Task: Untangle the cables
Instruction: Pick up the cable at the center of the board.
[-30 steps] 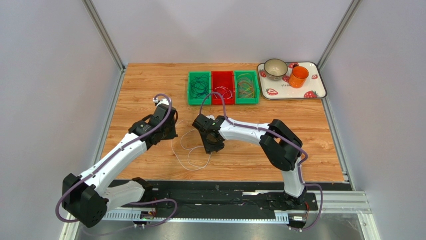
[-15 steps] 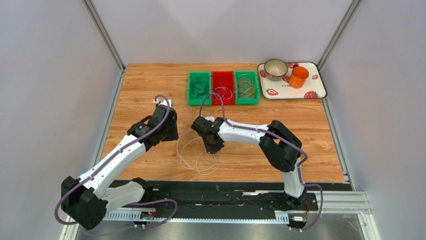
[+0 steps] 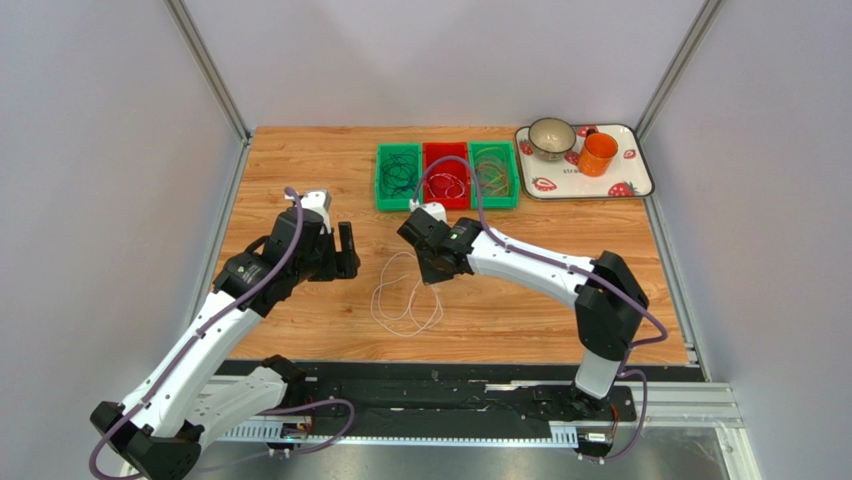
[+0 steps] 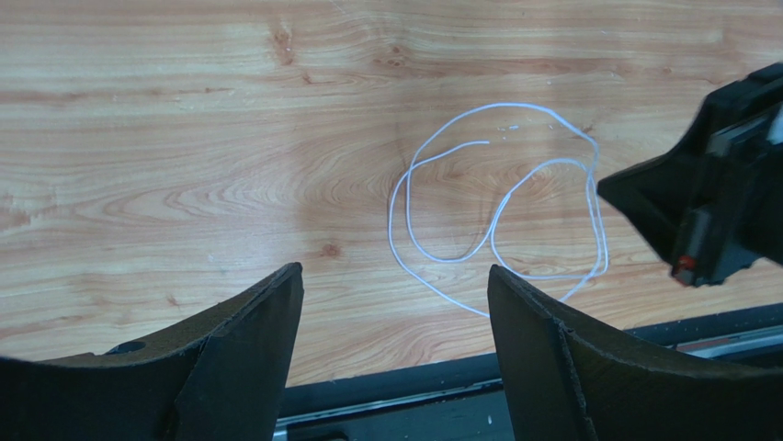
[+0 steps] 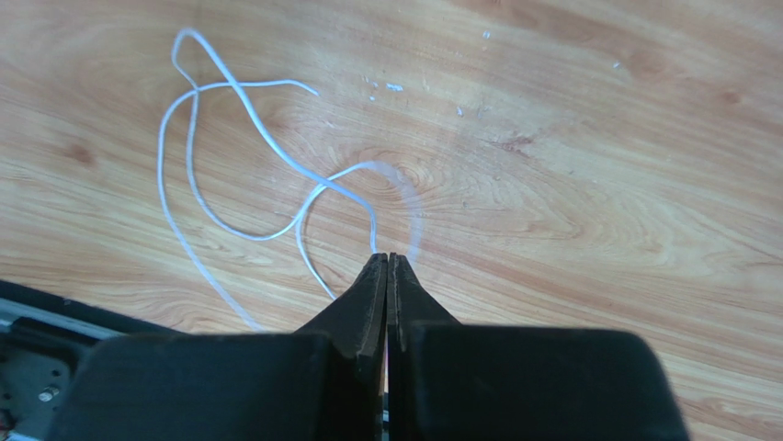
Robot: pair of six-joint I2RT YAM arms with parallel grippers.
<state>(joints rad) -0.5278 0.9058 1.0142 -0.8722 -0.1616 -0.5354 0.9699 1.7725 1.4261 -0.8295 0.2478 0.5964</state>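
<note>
Cable (image 3: 405, 303), thin and white, is lying in loose loops on the worktop (image 3: 300, 170) between the arms. Left arm's (image 3: 215, 320) jaws are now standing apart, having just released it; right arm's (image 3: 520, 262) jaws are pinching one strand, likely for carrying toward the far bins (image 3: 421, 178).

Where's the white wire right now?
In the top view, the white cable loops over the middle of the table, one part pinched in the right end effector.
</note>
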